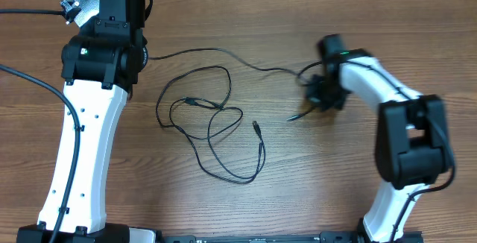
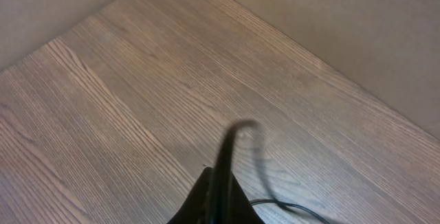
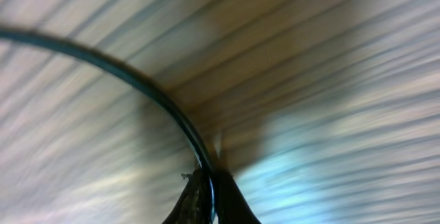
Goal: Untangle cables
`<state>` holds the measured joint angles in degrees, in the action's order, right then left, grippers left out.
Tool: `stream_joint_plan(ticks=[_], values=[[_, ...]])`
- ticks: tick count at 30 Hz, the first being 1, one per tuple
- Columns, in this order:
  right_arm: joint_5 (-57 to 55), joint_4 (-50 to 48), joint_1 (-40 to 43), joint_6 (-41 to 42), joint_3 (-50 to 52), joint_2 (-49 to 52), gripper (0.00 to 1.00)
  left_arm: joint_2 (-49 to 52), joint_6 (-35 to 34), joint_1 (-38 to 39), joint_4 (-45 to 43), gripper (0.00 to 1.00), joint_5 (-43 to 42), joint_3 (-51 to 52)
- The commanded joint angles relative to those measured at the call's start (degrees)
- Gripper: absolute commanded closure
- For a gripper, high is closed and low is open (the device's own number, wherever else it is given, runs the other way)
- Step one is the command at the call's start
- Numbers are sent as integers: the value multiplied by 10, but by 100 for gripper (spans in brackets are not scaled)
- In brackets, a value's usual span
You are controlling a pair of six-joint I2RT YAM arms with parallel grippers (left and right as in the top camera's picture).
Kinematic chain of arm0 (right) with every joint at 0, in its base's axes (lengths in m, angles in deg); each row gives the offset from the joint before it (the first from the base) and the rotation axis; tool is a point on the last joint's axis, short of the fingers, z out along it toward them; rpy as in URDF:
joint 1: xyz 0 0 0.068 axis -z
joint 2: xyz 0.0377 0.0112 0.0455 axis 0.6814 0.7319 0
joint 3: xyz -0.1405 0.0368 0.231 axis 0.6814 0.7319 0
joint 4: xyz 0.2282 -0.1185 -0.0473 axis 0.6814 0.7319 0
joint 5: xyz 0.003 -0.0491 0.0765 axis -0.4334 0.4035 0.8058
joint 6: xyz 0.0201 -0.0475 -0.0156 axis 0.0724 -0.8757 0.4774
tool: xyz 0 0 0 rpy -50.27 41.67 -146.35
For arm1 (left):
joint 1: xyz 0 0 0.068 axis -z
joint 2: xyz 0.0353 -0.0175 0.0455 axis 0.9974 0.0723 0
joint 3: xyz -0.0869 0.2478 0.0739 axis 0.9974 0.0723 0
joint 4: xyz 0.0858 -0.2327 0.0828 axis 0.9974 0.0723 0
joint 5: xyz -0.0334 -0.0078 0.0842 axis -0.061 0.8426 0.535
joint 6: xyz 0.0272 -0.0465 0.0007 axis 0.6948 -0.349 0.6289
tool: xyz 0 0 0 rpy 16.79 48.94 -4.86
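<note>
We had the right pincer (image 1: 319, 92) and left pincer (image 2: 216, 186) each clenched on one cable (image 1: 216, 49) running sideways between them, the tangle (image 1: 212, 127) lying nearer our left arm.

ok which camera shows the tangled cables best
Overhead: it shows the cables as a whole tangle of loops on the table. The left wrist view catches only a short bend at the left hand; the right wrist view, one blurred strand entering the right hand.
</note>
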<state>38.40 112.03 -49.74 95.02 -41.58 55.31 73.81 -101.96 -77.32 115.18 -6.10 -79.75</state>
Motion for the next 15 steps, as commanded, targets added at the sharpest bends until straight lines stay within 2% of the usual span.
stream_joint_plan(ticks=[1,6,9,15], values=[[-48,3,85,7,-4,18,96,13,21,1,-1,96,4,-7],[-26,-1,201,-17,-11,18,96,31,23,1,-2,96,2,-7],[1,-14,265,-56,-19,18,96,50,26,1,-6,96,-30,-7],[1,-30,315,-70,-31,18,96,92,170,9,-54,96,-174,-7]])
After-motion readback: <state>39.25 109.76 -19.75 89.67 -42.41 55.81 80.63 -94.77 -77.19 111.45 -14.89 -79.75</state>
